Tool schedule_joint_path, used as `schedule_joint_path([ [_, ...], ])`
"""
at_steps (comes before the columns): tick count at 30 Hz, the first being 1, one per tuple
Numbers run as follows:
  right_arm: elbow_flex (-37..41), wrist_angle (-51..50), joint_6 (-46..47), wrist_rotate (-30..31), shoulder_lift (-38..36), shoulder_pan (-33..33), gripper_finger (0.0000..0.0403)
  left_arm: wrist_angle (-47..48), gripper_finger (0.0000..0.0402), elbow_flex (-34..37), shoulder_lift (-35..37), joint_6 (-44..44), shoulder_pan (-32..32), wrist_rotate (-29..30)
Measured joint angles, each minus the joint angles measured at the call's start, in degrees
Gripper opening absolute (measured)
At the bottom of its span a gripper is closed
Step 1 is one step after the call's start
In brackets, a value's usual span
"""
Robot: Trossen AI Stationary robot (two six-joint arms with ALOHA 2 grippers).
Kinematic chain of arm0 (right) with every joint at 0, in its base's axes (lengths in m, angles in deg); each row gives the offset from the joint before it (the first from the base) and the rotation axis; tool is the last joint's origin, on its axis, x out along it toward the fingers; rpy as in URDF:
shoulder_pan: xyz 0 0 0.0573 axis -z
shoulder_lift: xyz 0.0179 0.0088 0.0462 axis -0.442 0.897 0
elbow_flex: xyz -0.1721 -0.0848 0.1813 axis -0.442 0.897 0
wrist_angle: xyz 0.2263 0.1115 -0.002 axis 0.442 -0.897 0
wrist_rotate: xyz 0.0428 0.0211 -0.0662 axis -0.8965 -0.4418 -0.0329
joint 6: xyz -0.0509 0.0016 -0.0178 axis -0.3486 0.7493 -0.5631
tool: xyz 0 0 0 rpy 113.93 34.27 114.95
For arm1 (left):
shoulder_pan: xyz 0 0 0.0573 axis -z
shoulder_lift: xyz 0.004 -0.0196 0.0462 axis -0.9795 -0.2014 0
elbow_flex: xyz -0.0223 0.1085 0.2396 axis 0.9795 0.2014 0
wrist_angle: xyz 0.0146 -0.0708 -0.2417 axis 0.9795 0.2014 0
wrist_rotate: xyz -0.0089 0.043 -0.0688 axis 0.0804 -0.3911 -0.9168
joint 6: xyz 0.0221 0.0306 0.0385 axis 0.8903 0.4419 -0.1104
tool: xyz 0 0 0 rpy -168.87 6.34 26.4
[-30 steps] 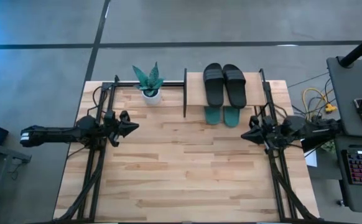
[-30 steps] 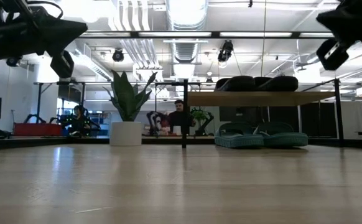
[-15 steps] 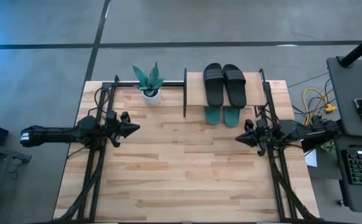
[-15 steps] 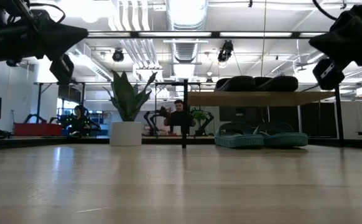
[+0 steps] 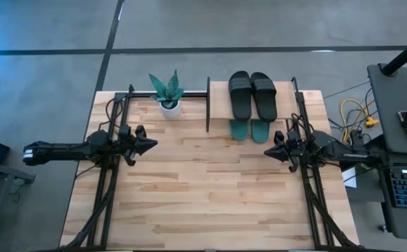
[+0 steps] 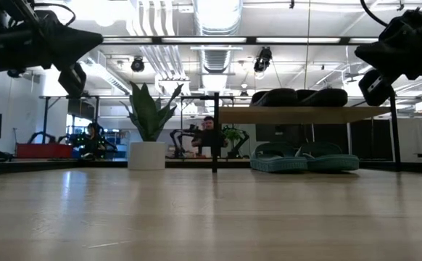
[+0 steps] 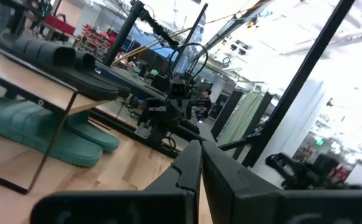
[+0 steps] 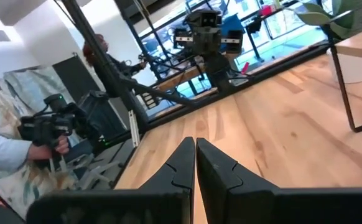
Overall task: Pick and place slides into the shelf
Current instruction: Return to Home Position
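Observation:
The black slides [image 5: 253,94] lie side by side on the shelf's top board [image 5: 285,106]. The teal slides [image 5: 250,129] rest on the level below, their heels showing under the board; in the low view they sit flat beneath it [image 6: 304,161]. My left gripper [image 5: 152,143] hovers shut above the table's left side, pointing right. My right gripper [image 5: 267,152] hovers shut above the table's right side, pointing left, just in front of the shelf. Neither touches anything. The wrist views show each pair of fingers closed together [image 7: 197,163] [image 8: 194,158].
A potted plant in a white pot [image 5: 168,94] stands at the far edge, left of the shelf. Black arm frames [image 5: 109,175] run along both table sides. People show in the room beyond the table [image 6: 209,135]. Bare wood lies between the arms [image 5: 203,182].
My right gripper has moved toward the table's left, staying shut and above the surface. The left arm and the slides have kept still.

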Motion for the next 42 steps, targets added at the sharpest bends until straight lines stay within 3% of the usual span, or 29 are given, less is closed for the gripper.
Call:
schedule_joint_path([
  [7,-0.04,0.10,-0.07,-0.98,1.12,2.20,0.0009,-0.05,0.0000,0.02,-0.35,6.33,0.00,0.09],
  [20,-0.07,0.14,2.17,-0.97,5.97,2.18,0.0009,0.41,0.0000,0.02,-1.29,6.41,0.00,0.07],
  [42,-0.07,0.14,2.33,-0.94,6.27,2.18,0.0009,0.36,0.0000,0.02,-1.25,6.39,0.00,0.04],
])
